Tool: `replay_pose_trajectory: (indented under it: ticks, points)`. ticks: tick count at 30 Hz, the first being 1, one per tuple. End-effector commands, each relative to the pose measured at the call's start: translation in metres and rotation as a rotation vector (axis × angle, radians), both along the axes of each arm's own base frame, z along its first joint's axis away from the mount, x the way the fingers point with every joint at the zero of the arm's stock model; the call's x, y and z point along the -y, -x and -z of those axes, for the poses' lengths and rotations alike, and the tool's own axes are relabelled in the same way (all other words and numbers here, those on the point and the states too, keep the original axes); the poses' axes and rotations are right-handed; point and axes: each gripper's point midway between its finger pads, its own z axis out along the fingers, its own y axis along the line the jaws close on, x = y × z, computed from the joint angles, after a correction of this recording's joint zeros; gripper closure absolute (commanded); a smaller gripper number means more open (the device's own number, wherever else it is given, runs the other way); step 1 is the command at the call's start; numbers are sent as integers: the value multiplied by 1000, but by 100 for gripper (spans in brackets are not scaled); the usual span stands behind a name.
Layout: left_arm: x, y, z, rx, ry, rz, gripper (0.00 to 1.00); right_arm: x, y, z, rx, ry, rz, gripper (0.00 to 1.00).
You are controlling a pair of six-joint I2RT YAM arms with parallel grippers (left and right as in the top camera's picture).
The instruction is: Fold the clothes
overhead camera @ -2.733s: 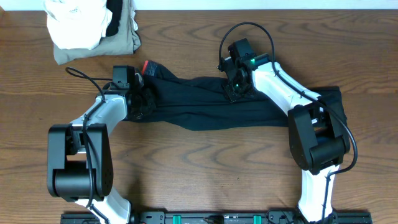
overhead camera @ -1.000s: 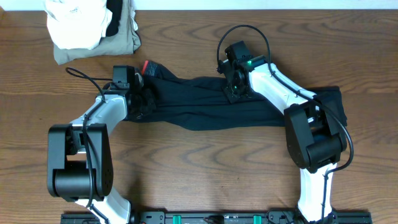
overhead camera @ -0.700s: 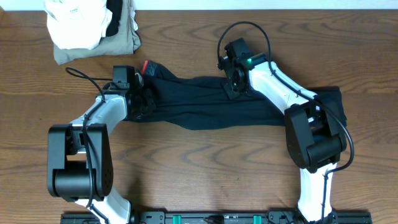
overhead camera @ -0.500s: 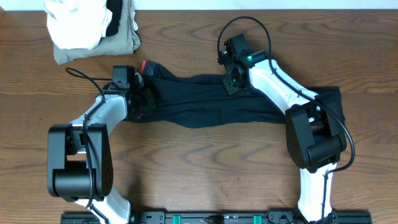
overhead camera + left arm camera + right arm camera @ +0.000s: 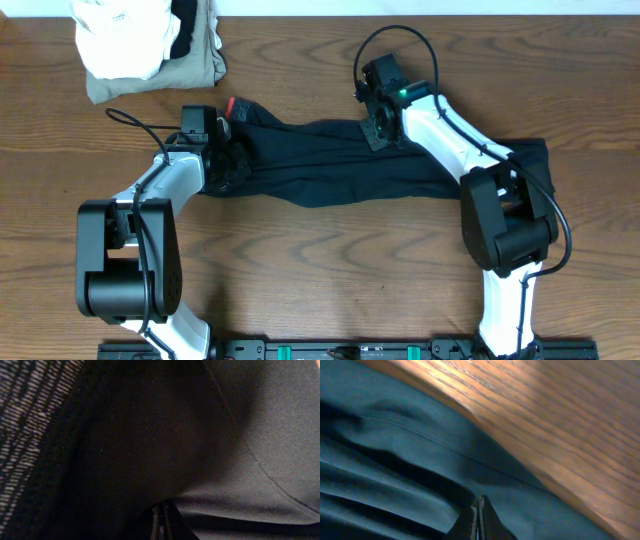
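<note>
My left gripper (image 5: 160, 521) is pinched shut on the black clothes (image 5: 320, 175), the grey waistband (image 5: 20, 435) just left of its tips. My right gripper (image 5: 478, 514) is clamped on the same fabric's edge, with the table (image 5: 560, 420) just beyond.

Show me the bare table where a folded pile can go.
Widest: the table on the robot's side of the trousers, between left arm and right arm. Also the back strip between the cloth pile and the right arm, and the back right corner. Crowded: the middle band, back left corner.
</note>
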Motion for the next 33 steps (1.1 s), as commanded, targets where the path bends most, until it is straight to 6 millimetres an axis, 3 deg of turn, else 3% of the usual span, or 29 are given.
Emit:
replay_pose_trajectory:
  ticks: [1,7,11,15,18,23,26,33]
  points:
    - [-14,4,6,-25,-45,-39,92,19,-7,3,-3,30,61,99]
    - [-13,3,3,-19,-45,-39,92,41,6,-1,-60,49,180,99]
    - [-13,4,-8,-3,-45,-39,93,40,15,-23,-59,22,232,99]
    - [-13,6,-20,12,-45,-39,92,15,33,-46,-111,-112,213,95]
    - [-10,9,-24,7,-23,-31,92,-9,53,-50,-215,-228,189,96]
    - [21,12,-33,7,145,34,93,-37,75,-43,-318,-324,146,98]
    - [29,13,-36,6,177,52,92,-42,84,-31,-342,-313,148,92]
    - [60,20,-46,2,296,129,93,-41,94,-7,-367,-302,180,94]
